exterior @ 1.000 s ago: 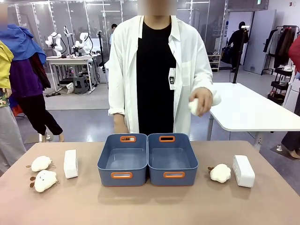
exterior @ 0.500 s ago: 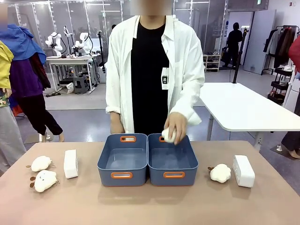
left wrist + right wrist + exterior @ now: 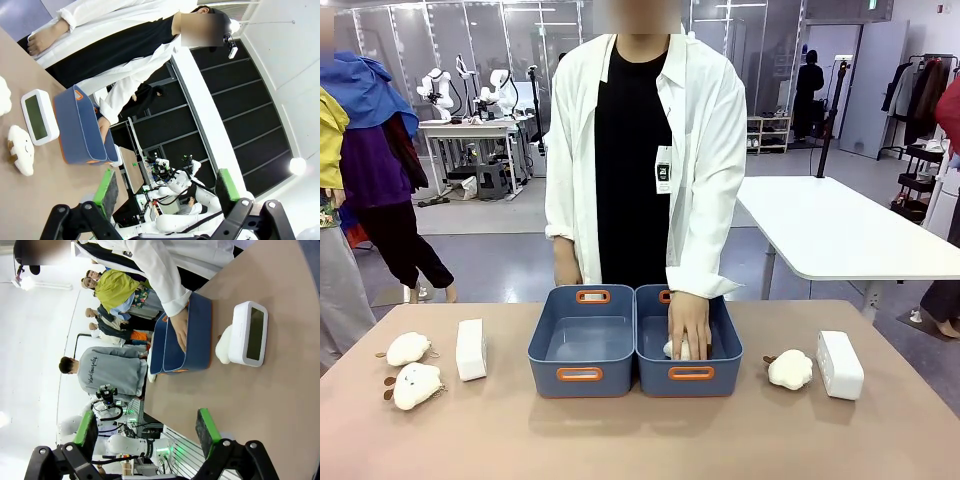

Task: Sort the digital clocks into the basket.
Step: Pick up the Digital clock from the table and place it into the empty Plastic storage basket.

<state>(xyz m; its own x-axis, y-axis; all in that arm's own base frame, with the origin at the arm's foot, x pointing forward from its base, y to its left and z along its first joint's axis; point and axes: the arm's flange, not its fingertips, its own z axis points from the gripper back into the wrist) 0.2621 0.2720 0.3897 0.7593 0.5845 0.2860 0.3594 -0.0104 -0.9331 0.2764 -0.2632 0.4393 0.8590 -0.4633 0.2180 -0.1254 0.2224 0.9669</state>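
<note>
Reaching down into the right basket (image 3: 722, 362), the person's hand (image 3: 688, 322) covers a cream plush toy (image 3: 676, 349) near the basket's floor. The left basket (image 3: 548, 362) sits touching it, side by side, in the middle of the tabletop (image 3: 640, 440).

Both digital clocks lie outside the baskets. The left clock (image 3: 471, 349) rests near the left basket on its outer side, with two plush toys (image 3: 408, 348) (image 3: 416, 385) farther out. The right clock (image 3: 839, 365) sits beyond the right basket, and a lone plush (image 3: 790, 369) lies between the two, just beside the clock.

From the front the clocks read as plain white blocks. The wrist views show their faces: the left wrist view catches a grey-green screen on the left clock (image 3: 40, 116), and the right wrist view a dark screen on the right clock (image 3: 251, 333), with the lone plush (image 3: 225, 347) pressed close against its side. The right wrist view also shows the person's hand (image 3: 180, 332) dipping inside the basket wall (image 3: 197, 335). The left wrist view shows the person's other hand (image 3: 42, 40) by the tabletop's far edge.

The left claw (image 3: 166, 187) is released, its green pads spread wide with nothing between them, well apart from the left clock. The right claw (image 3: 146, 430) is likewise released and holds nothing, well apart from the right clock.
</note>
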